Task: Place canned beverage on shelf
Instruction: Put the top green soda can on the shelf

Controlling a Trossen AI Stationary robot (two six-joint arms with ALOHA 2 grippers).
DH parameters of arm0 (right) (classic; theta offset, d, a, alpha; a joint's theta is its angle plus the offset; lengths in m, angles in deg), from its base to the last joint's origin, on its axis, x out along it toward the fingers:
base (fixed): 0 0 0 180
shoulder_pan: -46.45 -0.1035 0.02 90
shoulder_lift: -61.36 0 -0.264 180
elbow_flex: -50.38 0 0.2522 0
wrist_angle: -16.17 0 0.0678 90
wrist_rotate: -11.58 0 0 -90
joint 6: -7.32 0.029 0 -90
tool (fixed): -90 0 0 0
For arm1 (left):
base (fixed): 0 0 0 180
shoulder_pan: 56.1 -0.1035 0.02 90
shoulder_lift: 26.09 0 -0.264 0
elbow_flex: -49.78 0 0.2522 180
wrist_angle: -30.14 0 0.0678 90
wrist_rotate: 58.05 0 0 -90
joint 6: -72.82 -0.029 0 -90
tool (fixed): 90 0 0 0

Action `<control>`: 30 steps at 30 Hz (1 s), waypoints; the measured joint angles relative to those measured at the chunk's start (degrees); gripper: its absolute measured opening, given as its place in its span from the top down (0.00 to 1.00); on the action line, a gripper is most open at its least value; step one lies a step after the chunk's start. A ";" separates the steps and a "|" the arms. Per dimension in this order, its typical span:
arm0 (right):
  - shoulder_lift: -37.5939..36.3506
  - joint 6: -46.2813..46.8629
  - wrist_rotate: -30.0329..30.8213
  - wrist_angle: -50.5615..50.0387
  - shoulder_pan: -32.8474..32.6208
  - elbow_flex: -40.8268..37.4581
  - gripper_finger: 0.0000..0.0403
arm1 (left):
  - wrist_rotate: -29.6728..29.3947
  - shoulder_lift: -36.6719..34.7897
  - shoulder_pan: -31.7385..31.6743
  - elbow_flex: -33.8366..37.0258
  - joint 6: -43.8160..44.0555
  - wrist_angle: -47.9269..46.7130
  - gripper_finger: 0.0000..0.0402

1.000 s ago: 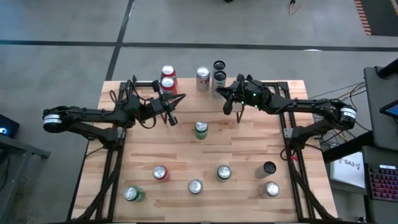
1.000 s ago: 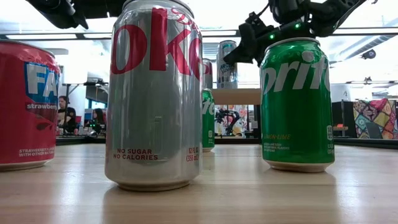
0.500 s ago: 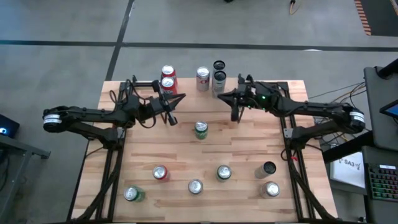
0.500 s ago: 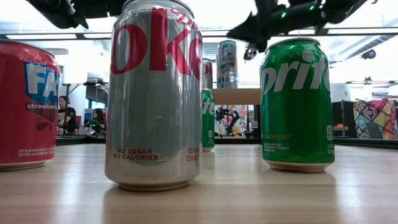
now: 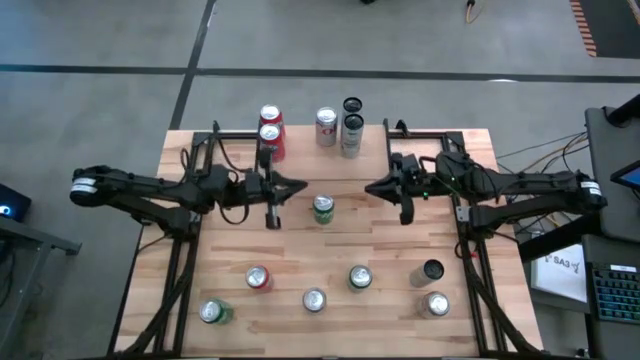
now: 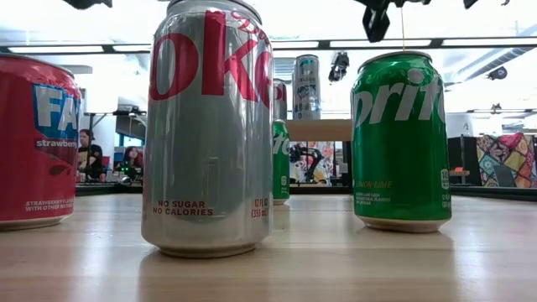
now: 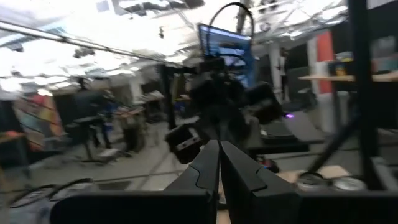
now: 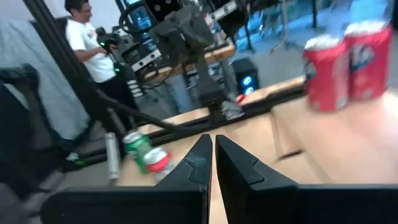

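The shelf (image 6: 323, 130) stands at the table's far edge and carries several cans: two red ones (image 5: 269, 125), a silver one (image 5: 326, 123) and two dark ones (image 5: 351, 116). A green can (image 5: 322, 208) stands upright on the table in the middle, between my two grippers. My left gripper (image 5: 300, 187) is to its left and my right gripper (image 5: 370, 190) to its right. Both are shut, hold nothing, hang above the table and point at each other. In the wrist views the fingers of the left gripper (image 7: 219, 163) and of the right gripper (image 8: 212, 155) lie together.
Several more cans stand upright on the near half of the table: a green one (image 5: 213, 312), a red one (image 5: 257, 278), a silver one (image 5: 314, 299), a green one (image 5: 360, 277), a dark one (image 5: 432, 270) and a silver one (image 5: 437, 303). A person (image 8: 93, 43) stands beyond the table.
My right gripper has drawn back from the dark cans on the shelf toward the table's near and right edges, rising and rolling. My left gripper has swung toward the near edge and rolled. Both stay shut. No can has moved.
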 joint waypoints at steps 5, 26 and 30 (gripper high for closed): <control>-0.27 5.31 -0.03 -2.28 -2.89 -0.02 0.97 | -0.08 0.00 0.46 -5.58 0.61 -12.33 1.00; 22.66 8.67 22.05 -66.71 -6.02 25.79 0.97 | -0.14 0.17 2.13 -11.91 15.01 -41.29 1.00; 26.05 6.91 22.07 -65.21 -5.97 25.97 0.97 | -6.12 0.15 2.14 -11.77 15.29 -41.29 1.00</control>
